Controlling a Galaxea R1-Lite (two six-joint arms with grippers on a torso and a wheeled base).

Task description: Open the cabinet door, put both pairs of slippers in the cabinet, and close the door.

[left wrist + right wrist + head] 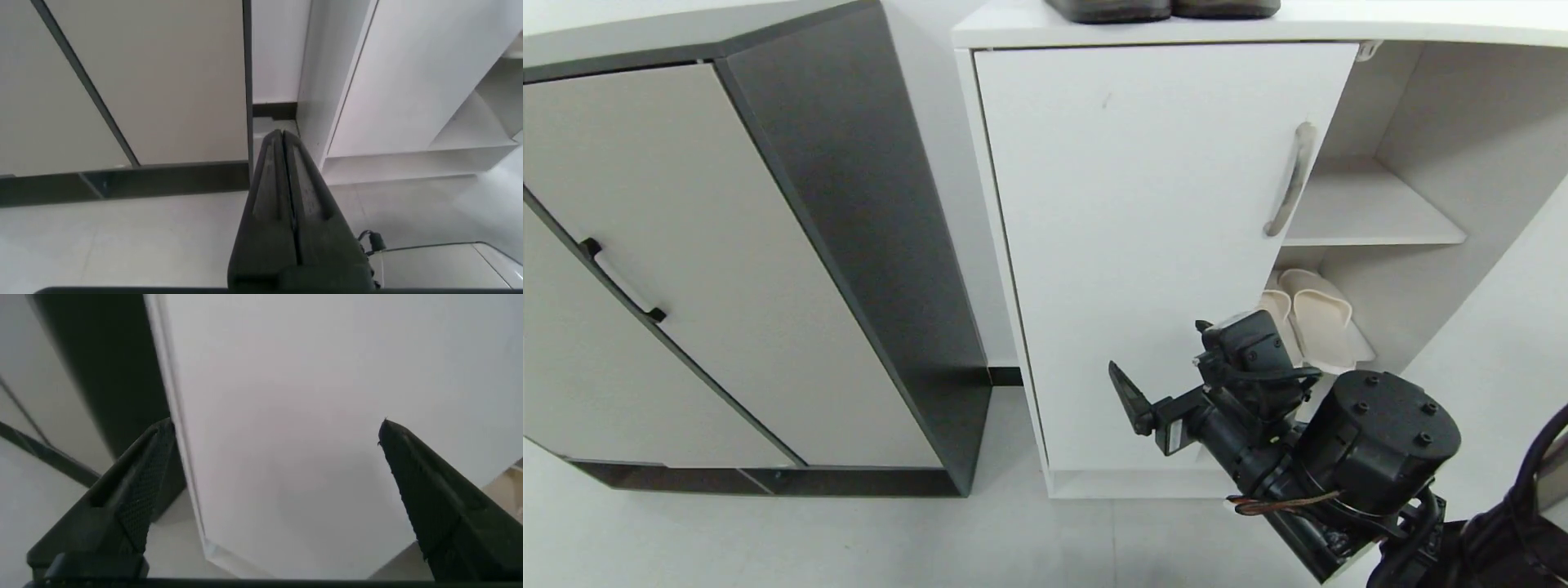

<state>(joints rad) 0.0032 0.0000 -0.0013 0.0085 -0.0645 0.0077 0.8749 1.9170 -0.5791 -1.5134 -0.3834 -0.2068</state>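
Observation:
The white cabinet (1152,245) has its left door shut, with a curved handle (1290,180). Its right half stands open, showing a shelf (1364,212) and a cream pair of slippers (1319,318) on the bottom. A dark pair of slippers (1160,8) lies on the cabinet top. My right gripper (1168,359) hovers low in front of the shut door, open with nothing between its fingers; in the right wrist view the gripper (274,437) faces the white door panel (327,400). My left gripper (283,135) is shut and empty, held above the floor and pointing at the gap between the two cabinets.
A grey and dark shoe cabinet (686,245) with a black handle (621,282) stands to the left, a narrow gap away from the white one. The open right door panel (1503,343) stands at the far right. Pale floor (931,539) lies in front.

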